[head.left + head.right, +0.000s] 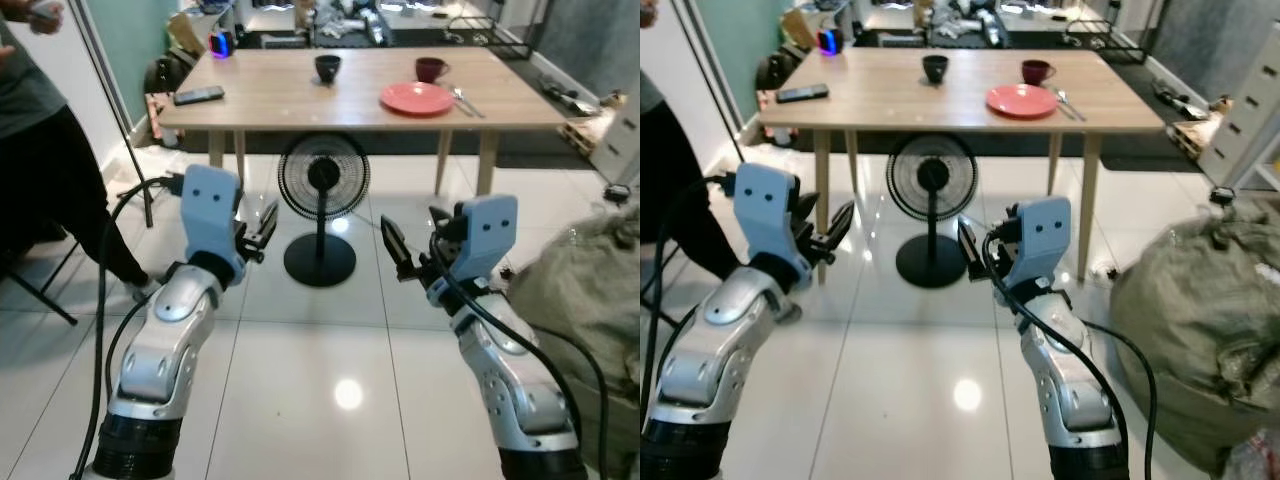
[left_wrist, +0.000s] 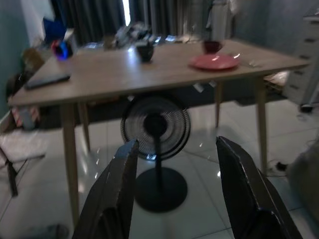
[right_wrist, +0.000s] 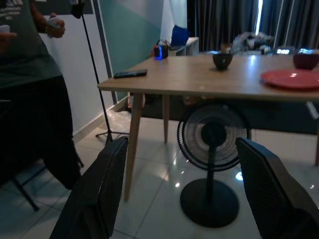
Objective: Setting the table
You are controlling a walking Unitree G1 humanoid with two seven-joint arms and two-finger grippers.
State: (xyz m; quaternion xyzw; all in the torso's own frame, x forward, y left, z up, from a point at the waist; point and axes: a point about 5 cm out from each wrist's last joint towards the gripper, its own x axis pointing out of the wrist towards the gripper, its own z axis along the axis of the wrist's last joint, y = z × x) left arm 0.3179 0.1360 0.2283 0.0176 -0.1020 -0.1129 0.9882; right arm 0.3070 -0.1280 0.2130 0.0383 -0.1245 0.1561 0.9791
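A light wooden table (image 1: 280, 100) stands a few steps ahead. On its right half lies a red plate (image 1: 416, 98), with cutlery (image 1: 465, 100) just to its right and a dark red mug (image 1: 431, 69) behind it. A black cup (image 1: 327, 67) sits near the middle of the far side. My left gripper (image 1: 262, 225) and right gripper (image 1: 395, 245) are both raised in front of me, well short of the table. Each is open and empty, as the left wrist view (image 2: 177, 144) and the right wrist view (image 3: 182, 144) show.
A black floor fan (image 1: 323, 178) stands under the table's near edge. A person (image 1: 40, 150) in dark clothes stands at the left beside a stand pole. A dark phone (image 1: 198, 95) and a blue speaker (image 1: 220, 43) sit on the table's left. A grey bag (image 1: 590, 280) lies at my right.
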